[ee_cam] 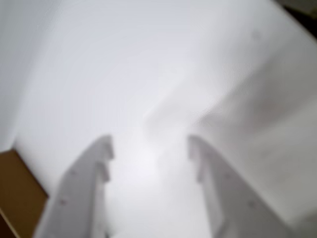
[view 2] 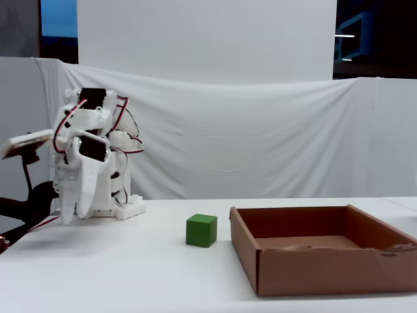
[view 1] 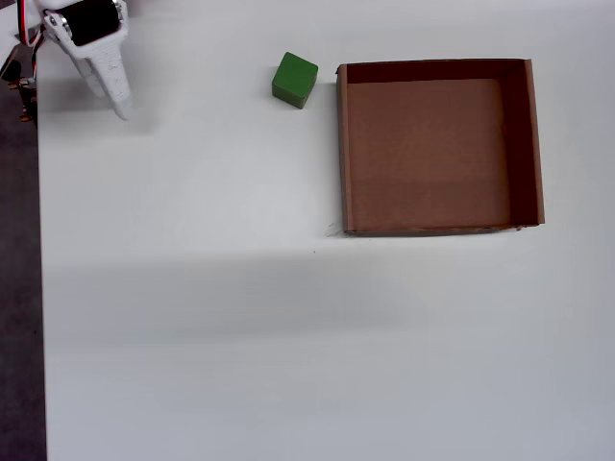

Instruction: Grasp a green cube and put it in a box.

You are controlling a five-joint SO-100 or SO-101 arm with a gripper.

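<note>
The green cube rests on the white table just left of the box's far left corner, a small gap apart. In the fixed view the cube stands left of the brown cardboard box, whose floor is bare. My gripper hangs at the table's far left corner, well left of the cube, folded back by the arm's base. The blurred wrist view shows my gripper part open, fingers a little apart over white surface, nothing between them. The cube is out of that view.
The table's left edge borders a dark floor strip. A white cloth backdrop hangs behind the table. A small flat device on a stand sits left of the arm. A blurred brown patch fills the wrist view's lower left corner.
</note>
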